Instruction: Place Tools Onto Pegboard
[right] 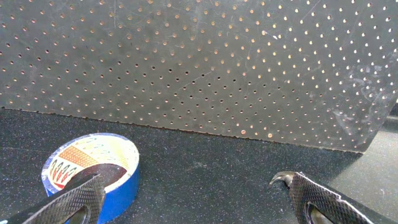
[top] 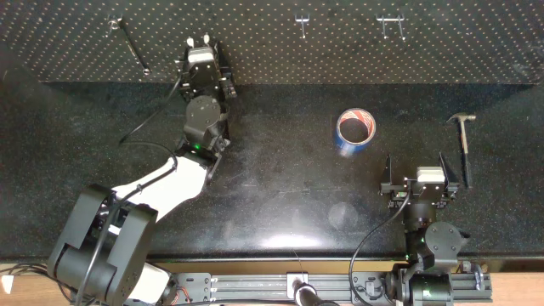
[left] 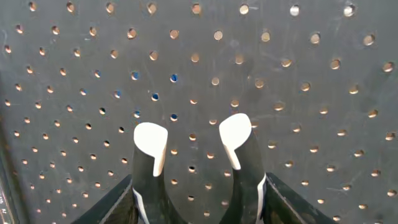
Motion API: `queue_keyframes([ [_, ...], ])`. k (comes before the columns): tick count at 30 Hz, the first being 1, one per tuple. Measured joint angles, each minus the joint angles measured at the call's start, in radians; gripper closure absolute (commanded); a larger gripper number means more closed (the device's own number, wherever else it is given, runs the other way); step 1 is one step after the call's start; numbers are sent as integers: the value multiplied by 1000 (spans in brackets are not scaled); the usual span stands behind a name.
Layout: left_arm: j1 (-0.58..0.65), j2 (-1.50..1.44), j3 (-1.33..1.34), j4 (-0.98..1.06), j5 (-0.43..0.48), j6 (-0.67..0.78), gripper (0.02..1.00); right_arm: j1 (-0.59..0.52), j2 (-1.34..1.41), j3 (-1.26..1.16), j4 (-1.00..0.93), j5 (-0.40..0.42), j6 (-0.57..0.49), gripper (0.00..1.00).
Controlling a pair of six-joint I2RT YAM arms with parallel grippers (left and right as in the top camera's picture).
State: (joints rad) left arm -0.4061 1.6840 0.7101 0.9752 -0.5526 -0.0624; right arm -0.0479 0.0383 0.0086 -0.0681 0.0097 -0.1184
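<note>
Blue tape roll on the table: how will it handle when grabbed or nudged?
The tape roll lies flat, hole up, so it should probably slide rather than roll if pushed. Its hollow ring looks light and fairly stiff. Stood on edge, it would likely roll across the table.

Black speckled worktop (top: pixel 280 170). I see two items lying on it, both on my right-hand half. A roll of tape (top: pixel 352 146) lies flat, hole up. A hammer (top: pixel 463 144) lies further right, well apart from the roll, its head toward the pegboard (top: pixel 255 42) standing along the far edge.
</note>
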Motion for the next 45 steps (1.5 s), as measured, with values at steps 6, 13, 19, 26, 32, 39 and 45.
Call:
queue_keyframes([
  [6,0,0,0,2,4,-12,20,0,0,0,0,0,0,25],
  [13,0,-257,4,-360,16,-14,23,0,0,0,0,0,0,25],
  [19,18,-839,-35,-1067,132,-13,25,0,0,0,1,0,0,25],
  [26,459,-1510,-496,-962,633,6,25,0,0,0,-1,0,0,25],
  [32,463,-1659,-704,-1039,637,13,25,0,0,0,0,0,0,25],
  [39,463,-1665,-704,-1041,637,13,23,0,0,0,0,0,0,25],
  [45,463,-1665,-704,-1041,637,13,25,0,0,0,0,0,0,25],
])
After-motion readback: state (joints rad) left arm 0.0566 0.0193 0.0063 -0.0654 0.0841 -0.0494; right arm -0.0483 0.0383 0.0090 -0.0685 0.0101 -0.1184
